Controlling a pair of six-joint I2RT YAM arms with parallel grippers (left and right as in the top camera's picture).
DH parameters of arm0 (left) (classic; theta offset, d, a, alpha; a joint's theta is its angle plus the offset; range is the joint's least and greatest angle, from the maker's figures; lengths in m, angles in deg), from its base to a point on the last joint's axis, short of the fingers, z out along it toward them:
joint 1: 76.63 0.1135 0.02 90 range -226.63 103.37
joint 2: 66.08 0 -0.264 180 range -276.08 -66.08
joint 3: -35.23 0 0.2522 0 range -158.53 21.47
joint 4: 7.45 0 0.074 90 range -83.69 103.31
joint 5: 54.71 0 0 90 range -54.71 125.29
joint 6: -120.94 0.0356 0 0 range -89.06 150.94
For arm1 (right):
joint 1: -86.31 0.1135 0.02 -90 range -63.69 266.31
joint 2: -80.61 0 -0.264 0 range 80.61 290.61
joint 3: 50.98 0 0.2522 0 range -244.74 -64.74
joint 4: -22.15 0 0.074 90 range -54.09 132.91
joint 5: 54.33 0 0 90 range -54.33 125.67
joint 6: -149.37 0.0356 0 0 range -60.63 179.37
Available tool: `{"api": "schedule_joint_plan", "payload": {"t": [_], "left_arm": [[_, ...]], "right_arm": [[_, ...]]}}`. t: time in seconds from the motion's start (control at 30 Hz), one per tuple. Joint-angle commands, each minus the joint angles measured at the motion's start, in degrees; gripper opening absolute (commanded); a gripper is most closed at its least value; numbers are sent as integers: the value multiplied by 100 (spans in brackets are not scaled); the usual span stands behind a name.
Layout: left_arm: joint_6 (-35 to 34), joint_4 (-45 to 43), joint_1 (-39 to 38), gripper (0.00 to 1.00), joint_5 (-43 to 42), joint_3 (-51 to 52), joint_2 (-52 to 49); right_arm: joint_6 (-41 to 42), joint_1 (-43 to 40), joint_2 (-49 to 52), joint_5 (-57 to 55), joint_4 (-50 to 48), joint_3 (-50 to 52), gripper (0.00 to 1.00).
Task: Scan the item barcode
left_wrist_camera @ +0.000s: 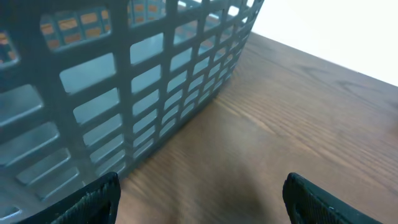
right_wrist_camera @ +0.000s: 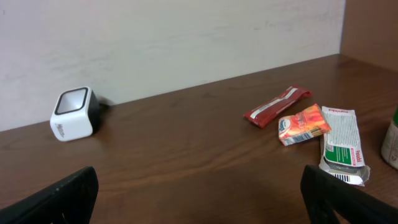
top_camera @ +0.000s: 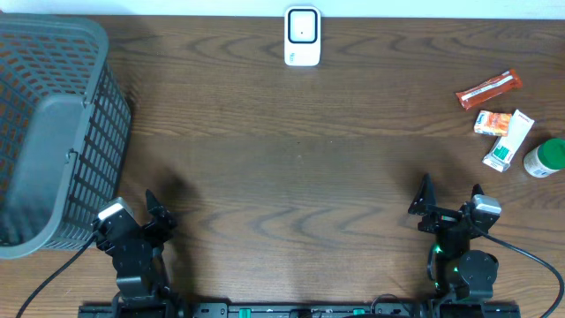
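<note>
A white barcode scanner (top_camera: pixel 302 35) (right_wrist_camera: pixel 73 114) stands at the back middle of the table. At the right lie a red snack bar (top_camera: pixel 488 89) (right_wrist_camera: pixel 277 106), an orange packet (top_camera: pixel 492 123) (right_wrist_camera: pixel 302 124), a white-and-green box (top_camera: pixel 509 140) (right_wrist_camera: pixel 341 144) and a green-capped bottle (top_camera: pixel 544 159) (right_wrist_camera: pixel 391 144). My right gripper (top_camera: pixel 448 203) (right_wrist_camera: pixel 202 199) is open near the front right, short of these items, with nothing between its fingers. My left gripper (top_camera: pixel 132 212) (left_wrist_camera: pixel 202 199) is open at the front left beside the basket, holding nothing.
A large grey plastic basket (top_camera: pixel 53 132) (left_wrist_camera: pixel 112 87) fills the left side of the table, close to the left gripper. A pale wall runs behind the table's far edge.
</note>
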Motion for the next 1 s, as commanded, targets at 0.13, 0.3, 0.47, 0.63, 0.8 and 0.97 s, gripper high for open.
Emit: {"api": "schedule_joint_plan", "payload": {"t": [0.13, 0.3, 0.47, 0.63, 0.8, 0.97], "left_arm": [[-11, 452, 9, 84, 160, 46, 50], [28, 476, -142, 84, 208, 44, 282], [81, 455, -396, 84, 389, 46, 280], [116, -485, -546, 84, 551, 284, 280], [455, -688, -588, 84, 553, 345, 280], [859, -1370, -597, 84, 527, 573, 280]], "right_arm": [[63, -28, -39, 13, 31, 7, 99], [63, -28, -42, 13, 31, 7, 99], [63, -28, -39, 13, 31, 7, 99], [63, -28, -42, 13, 33, 7, 99], [66, -28, -39, 13, 31, 7, 99], [66, -28, -39, 11, 31, 7, 99]]}}
